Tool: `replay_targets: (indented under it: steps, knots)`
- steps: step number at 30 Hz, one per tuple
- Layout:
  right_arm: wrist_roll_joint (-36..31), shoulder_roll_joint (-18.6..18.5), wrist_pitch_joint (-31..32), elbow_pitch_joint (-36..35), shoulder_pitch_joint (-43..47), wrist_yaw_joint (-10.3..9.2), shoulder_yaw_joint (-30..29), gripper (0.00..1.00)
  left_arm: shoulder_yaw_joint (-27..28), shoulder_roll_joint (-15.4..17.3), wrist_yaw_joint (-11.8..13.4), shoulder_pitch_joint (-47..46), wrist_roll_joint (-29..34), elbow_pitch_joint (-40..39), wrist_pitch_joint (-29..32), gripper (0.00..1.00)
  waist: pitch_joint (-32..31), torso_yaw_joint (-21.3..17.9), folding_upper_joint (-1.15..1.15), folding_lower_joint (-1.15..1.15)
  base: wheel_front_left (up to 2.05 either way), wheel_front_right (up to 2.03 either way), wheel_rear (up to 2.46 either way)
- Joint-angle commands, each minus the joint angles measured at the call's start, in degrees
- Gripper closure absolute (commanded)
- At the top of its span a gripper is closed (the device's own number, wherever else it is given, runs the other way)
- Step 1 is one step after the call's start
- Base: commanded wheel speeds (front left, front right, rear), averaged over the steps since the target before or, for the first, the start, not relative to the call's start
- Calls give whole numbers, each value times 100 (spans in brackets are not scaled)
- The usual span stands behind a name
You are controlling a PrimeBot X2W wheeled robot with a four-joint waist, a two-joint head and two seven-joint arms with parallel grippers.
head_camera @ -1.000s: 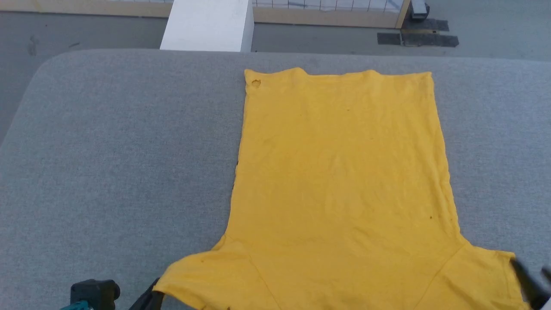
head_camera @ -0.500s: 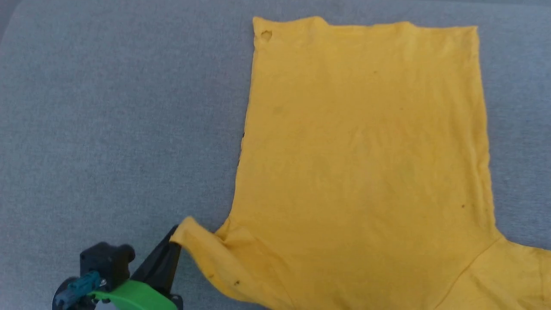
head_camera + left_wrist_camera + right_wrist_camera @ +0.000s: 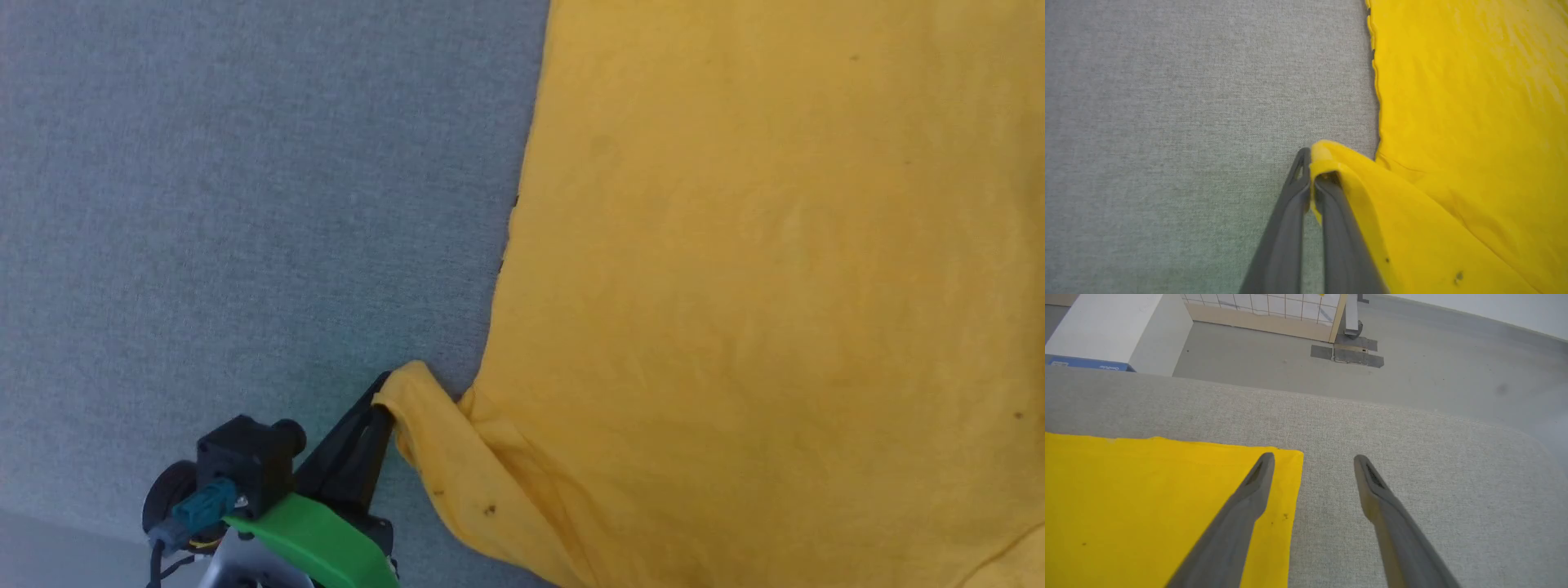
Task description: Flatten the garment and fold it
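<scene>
A: Two tools, status?
B: L: left tool (image 3: 1311, 163) pinched together on the yellow T-shirt (image 3: 735, 286) at its sleeve edge (image 3: 416, 408), fabric bunched and raised a bit off the grey bench (image 3: 245, 204). R: right tool (image 3: 1312, 461) spread wide, nothing in it, one finger over a shirt corner, other over bare bench.
A: Shirt pos?
B: Rest lies flat on bench, plain side up, few dark specks.

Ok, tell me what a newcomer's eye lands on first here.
The bright yellow garment covers the right of the head view, spread on the grey table. At the lower left, the left gripper is shut on its bunched sleeve. The right gripper stands open at the garment's corner.
</scene>
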Motion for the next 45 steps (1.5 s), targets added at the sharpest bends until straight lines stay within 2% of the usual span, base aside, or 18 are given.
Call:
replay_targets:
  steps: [1, 7, 9, 10, 17, 22, 27, 34, 39, 45]
  knots:
    - [-92, -9, 25, 71, -60, -8, -53, 0, -14, -60, -48, -148, 67, 6, -3, 100, 385, 342, 0, 0, 0, 0, 0]
    - [-320, 119, 215, 250, 23, -8, -493, 0, -62, -138, -98, -257, 77, 100, -26, 100, 500, 421, 0, 0, 0, 0, 0]
    - [-381, 188, 240, 271, 34, -8, -594, 60, -54, -140, -101, -262, 71, 130, -40, 100, 514, 416, 0, 0, 0, 0, 0]
    - [-409, 225, 225, 275, 30, -8, -641, 100, -49, -124, -96, -265, 81, 153, -35, 100, 511, 405, 0, 0, 0, 0, 0]
    - [-356, 299, -87, 329, -26, -8, -609, 100, -2, -45, -101, -254, 79, 200, -56, 100, 213, 198, 0, 0, 0, 0, 0]
    - [-49, 290, -323, 293, -3, -8, -514, 100, 38, 40, -84, -186, 50, 203, -45, 100, -228, -51, 0, 0, 0, 0, 0]
    - [425, 239, -327, -68, 491, -8, -652, 100, 60, 110, -65, -80, -26, 190, 0, 100, -747, -314, 0, 0, 0, 0, 0]
    - [1074, 305, -33, -1136, 1991, -8, -1638, 100, 95, 236, -4, 104, -103, 96, 64, 100, -1202, -669, 0, 0, 0, 0, 0]
    - [1556, 776, 155, -1792, 3525, -8, -2433, 100, 126, 289, 54, 199, -139, 36, 85, 100, -1341, -907, 0, 0, 0, 0, 0]
    - [1763, 1379, 254, -1973, 5058, -8, -2885, 100, 152, 329, 83, 260, -181, -9, 99, 100, -1382, -1076, 0, 0, 0, 0, 0]
